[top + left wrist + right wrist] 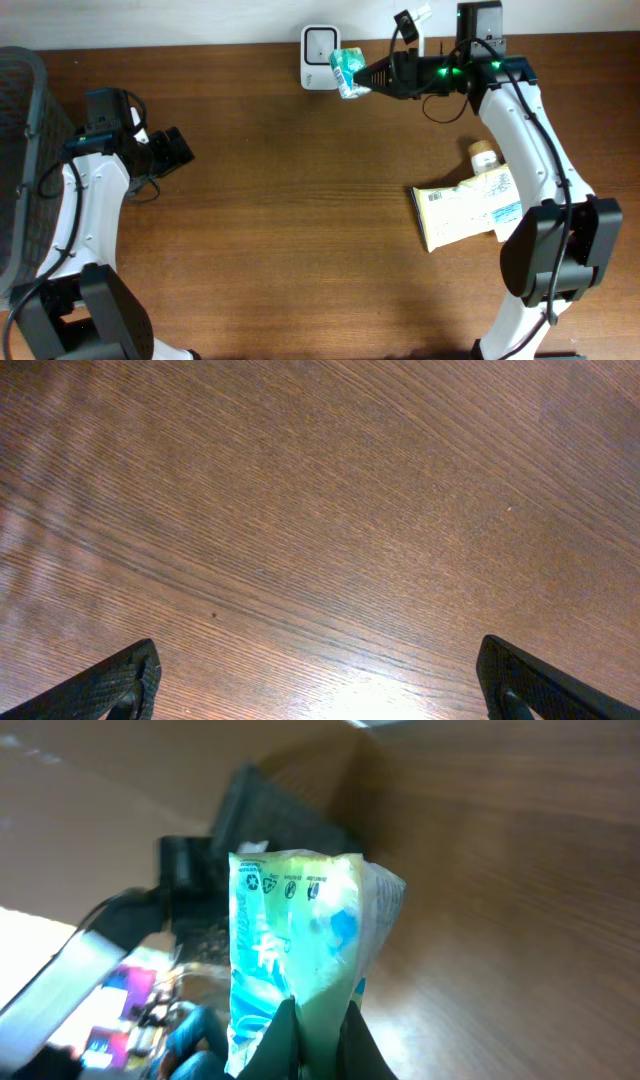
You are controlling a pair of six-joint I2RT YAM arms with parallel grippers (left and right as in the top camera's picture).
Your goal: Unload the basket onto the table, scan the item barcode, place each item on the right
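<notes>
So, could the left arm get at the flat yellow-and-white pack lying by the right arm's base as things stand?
Probably not. The left end effector is open and empty, with nothing lying between, but the flat pack lies far across the table, and the right arm partly covers it in the overhead view.

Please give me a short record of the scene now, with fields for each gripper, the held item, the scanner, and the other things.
left gripper: open, holds nothing, over the table
right gripper: shut on packet
packet: green, held at the scanner's right edge; contact cannot be told
scanner: white, at the far table edge
other things: yellow pouch and bottle by the right arm; basket at the left
</notes>
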